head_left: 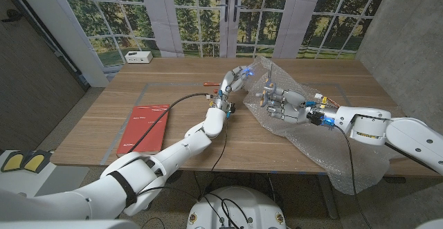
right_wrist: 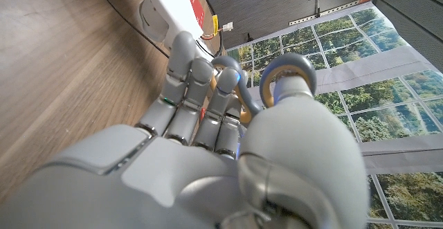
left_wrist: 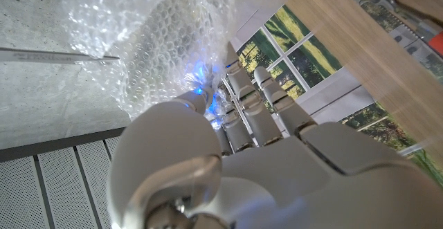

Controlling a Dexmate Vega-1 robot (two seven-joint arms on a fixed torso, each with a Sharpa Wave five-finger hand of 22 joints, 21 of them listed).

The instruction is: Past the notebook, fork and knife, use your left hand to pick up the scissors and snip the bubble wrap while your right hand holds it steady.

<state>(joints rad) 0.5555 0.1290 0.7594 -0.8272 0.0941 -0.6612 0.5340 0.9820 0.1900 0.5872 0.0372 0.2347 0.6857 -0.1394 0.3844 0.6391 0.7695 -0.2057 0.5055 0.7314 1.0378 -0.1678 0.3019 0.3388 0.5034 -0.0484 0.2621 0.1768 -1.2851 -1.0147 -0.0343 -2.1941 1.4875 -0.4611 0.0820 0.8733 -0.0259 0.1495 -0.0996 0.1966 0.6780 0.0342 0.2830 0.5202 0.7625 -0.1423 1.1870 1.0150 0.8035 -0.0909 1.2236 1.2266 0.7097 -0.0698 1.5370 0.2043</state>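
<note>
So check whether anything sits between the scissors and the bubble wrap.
Nothing visible does. The scissors are in the right robot hand, which is above the wrap; the left robot hand grips the wrap's edge. The blades are visible.

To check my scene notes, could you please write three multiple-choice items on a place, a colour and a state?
1. Where does the notebook lie?
A. On the bubble wrap
B. On the table's left part, beside the left arm
C. At the table's right edge
2. What colour is the notebook?
A. Blue
B. Green
C. Red
3. How does the bubble wrap lie?
A. Rolled up tight
B. Spread out, hanging over the table's near edge
C. Folded under the notebook

Key: B, the notebook lies left of the left arm on the table; C, its cover is red; B, the bubble wrap droops past the edge.
</note>
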